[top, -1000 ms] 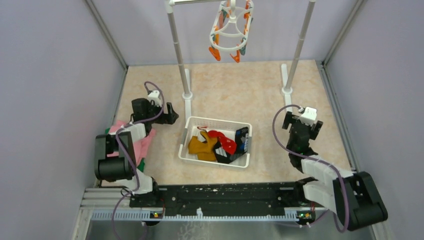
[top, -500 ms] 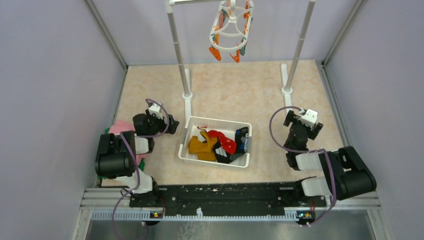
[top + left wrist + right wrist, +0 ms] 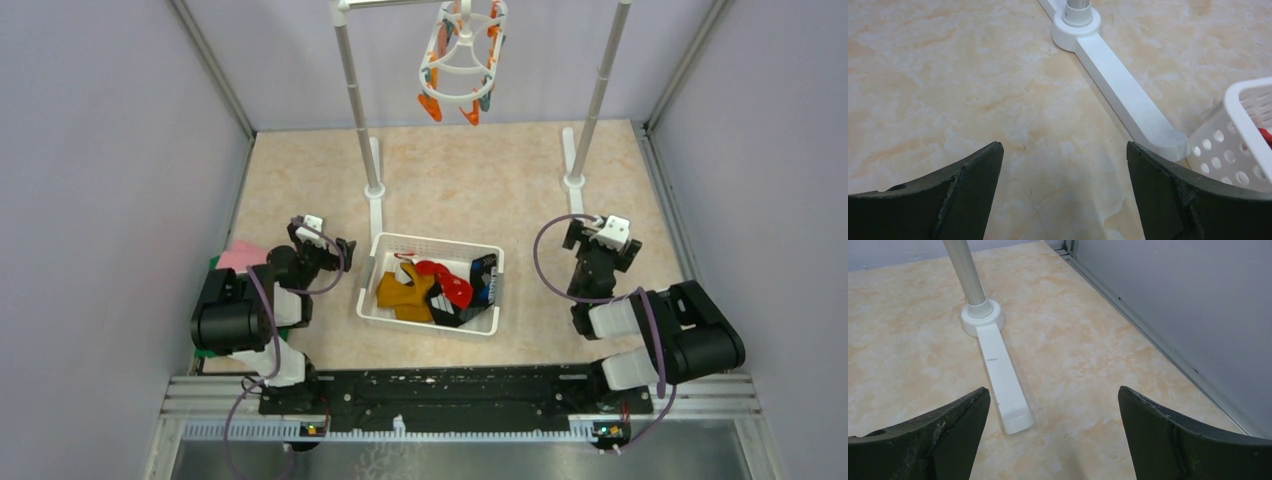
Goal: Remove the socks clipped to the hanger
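two grippers, both with jaws spread wide and nothing between them.

item 1, left gripper [image 3: 1063,148]: low over the table [image 3: 948,75], pointing at the rack foot [image 3: 1120,95], with the basket [image 3: 1243,130] just beside its right finger.

item 2, right gripper [image 3: 1053,390]: low over bare table, facing the other rack foot [image 3: 1000,370], with the side wall [image 3: 1198,300] near.

item 3, socks [image 3: 432,288]: heaped together inside the basket, mustard-orange on the left, red in the middle, black with white markings against the right wall. a full count cannot be made from above.

item 4, hanger [image 3: 462,62]: hooked on the rack [image 3: 357,100] crossbar at the far end, well apart from both arms. the orange and teal clips look bare, though the ring's far side is too small to check.

item 5, pink and green cloth [image 3: 238,258]: lies by the left arm and is not part of the job.

condition: the task reads as finished or nearly so.

hazards, as judgement:
- a hidden sock left on a far clip would go unnoticed, since the overhead view foreshortens the ring.
- a careless left-arm move could shove the basket or strike the rack foot and set the hanger swinging.
- the looped wrist cables could catch on a pole during any fresh reach.
- a low sweep of the left arm could drag the cloth.
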{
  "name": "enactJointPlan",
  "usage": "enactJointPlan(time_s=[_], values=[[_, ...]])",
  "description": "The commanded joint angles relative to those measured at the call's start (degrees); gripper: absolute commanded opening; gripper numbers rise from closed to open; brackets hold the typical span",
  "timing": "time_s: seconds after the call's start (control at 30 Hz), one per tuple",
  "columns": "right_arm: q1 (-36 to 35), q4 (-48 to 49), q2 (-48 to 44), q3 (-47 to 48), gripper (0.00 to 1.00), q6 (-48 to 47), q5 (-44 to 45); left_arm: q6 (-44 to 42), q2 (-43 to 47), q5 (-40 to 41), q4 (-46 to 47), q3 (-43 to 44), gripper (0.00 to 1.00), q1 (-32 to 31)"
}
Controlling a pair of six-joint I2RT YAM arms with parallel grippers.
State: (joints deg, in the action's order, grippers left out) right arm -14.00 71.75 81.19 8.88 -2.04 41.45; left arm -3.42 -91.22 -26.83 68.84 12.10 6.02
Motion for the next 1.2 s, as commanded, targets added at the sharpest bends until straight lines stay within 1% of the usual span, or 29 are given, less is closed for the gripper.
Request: enactJointPlan(time_s=[0.0,0.1,0.2,0.23,0.27,0.3,0.33,0.37,0.4,0.43,0.5,0.57,1.17], values=[[0.64,4.6,0.42,-0.79,0.99,-0.69,-1.78,-1.72,1.17,1.99,1.48,2.15,0.99,-1.19],[0.84,4.0,0.4,-0.42,0.99,-0.47,-2.5,-1.68,1.44,2.02,1.24,2.15,0.99,-1.19],[4.4,-1.44,-1.06,-0.05,0.99,1.57,-11.0,-1.75,1.3,2.03,0.96,2.4,0.99,-1.18],[5.09,3.05,-0.72,-3.29,0.99,1.6,-13.74,-1.7,1.34,2.08,0.9,2.39,0.99,-1.19],[5.13,16.71,2.23,-7.21,0.99,0.77,-17.09,-1.72,1.38,2.13,0.83,2.4,0.99,-1.19],[4.95,25.65,7.07,-9.59,0.99,-0.71,-17.1,-1.76,1.38,2.09,0.88,2.4,0.99,-1.19],[4.42,19.7,6.11,-6.98,0.99,-1.67,-16.13,-1.71,1.37,2.1,0.88,2.42,0.99,-1.19],[4.67,8.92,3.31,-3.71,0.99,-0.13,-15.43,-1.76,1.39,2.08,0.94,2.36,0.99,-1.19],[6.03,0.4,2.69,0.54,0.99,1.34,-16.59,-1.69,1.4,2.13,0.82,2.4,0.99,-1.18],[8.61,-0.15,3.27,1.6,0.99,2.96,-20.85,-1.74,1.38,2.13,0.81,2.4,0.99,-1.19],[10.06,-3.14,2.34,2.19,0.99,4.82,-23.06,-1.73,1.38,2.13,0.79,2.4,0.99,-1.24],[10.07,-0.68,2.99,1.66,0.99,4.23,-22.93,-1.7,1.33,2.12,0.86,2.39,0.99,-1.28],[10.04,-0.55,2.43,1.22,0.99,4.2,-23.11,-2.47,1.23,4.68,-1.22,3.45,0.99,-2.57]])
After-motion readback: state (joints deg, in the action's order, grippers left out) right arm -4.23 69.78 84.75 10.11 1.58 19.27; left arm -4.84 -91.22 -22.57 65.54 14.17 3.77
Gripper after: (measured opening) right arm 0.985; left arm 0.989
